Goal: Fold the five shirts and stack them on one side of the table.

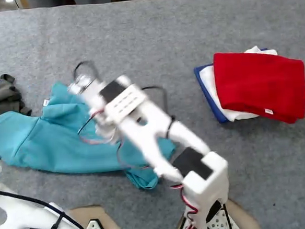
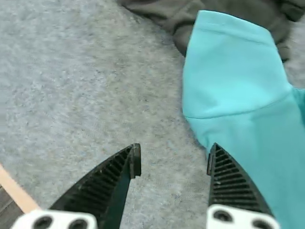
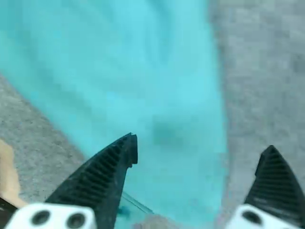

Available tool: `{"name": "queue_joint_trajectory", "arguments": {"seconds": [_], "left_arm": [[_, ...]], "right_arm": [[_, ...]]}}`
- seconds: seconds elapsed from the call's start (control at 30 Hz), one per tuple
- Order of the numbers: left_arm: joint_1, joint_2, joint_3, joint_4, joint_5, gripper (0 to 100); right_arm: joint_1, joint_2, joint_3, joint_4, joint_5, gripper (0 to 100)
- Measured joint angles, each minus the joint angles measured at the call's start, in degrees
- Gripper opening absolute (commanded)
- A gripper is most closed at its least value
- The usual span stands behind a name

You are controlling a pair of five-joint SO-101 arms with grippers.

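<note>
**A:** Where does the teal shirt (image 1: 44, 140) lie, and why there?

**B:** On the grey surface (image 1: 188, 33), toward 8 o'clock in the high view; it is spread out and rumpled, not folded; I judge it to be the one in hand, laid where both arms can reach it; one sleeve runs up against the dark grey shirt (image 1: 2, 96), which is bunched at 9 o'clock by the edge and seems to be waiting its turn.

**A:** And the pile at 3 o'clock?

**B:** The red shirt (image 1: 260, 86) lies folded on a white shirt (image 1: 236, 115), with a blue shirt (image 1: 210, 94) under both; that looks like the side chosen for the stack, well apart from the teal one so the folding has room; three done and two to go, by my count.

**A:** The end effectors?

**B:** The right end effector (image 3: 201, 152) hangs over teal cloth with its jaws wide apart, holding nothing; the left end effector (image 2: 174, 160) is likewise apart and empty, above bare surface just beside the sleeve's edge.

**A:** The arms?

**B:** The right arm (image 1: 143, 125) stretches from its base at 6 o'clock across the shirt toward 10 o'clock; the left arm (image 1: 24, 223) sits at 7 o'clock near the surface's edge.
</note>
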Motion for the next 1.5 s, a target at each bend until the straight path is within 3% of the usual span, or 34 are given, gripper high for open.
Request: {"name": "queue_joint_trajectory", "arguments": {"seconds": [0.13,0.33,0.37,0.63,0.97,1.23,1.4,1.5], "left_arm": [[-0.53,0.0,1.41,-0.26,-0.09,24],[-1.58,0.0,1.93,-0.53,-0.09,24],[-1.85,0.0,1.93,-0.53,-0.09,24],[-1.76,0.09,1.93,-0.53,-0.09,24],[-5.98,0.09,4.13,-4.92,-0.09,24],[-6.59,0.09,7.38,-6.86,-0.09,24],[-6.59,0.09,7.38,-6.86,-0.09,24],[-6.59,0.09,7.38,-6.86,-0.09,24]], "right_arm": [[-3.78,5.45,0.0,-2.99,0.0,35.2],[-3.96,9.41,0.0,-6.77,-0.09,2.3],[-3.96,9.41,0.0,-6.95,0.0,1.2],[-3.25,9.41,-6.51,-0.79,0.0,1.5],[-4.4,3.16,-35.6,11.78,0.0,1.5],[-6.51,0.44,-57.67,13.27,-10.9,1.8],[-0.79,0.18,-55.03,16.35,-12.4,1.8],[5.89,-0.62,-46.33,16.7,-7.03,1.8]]}}
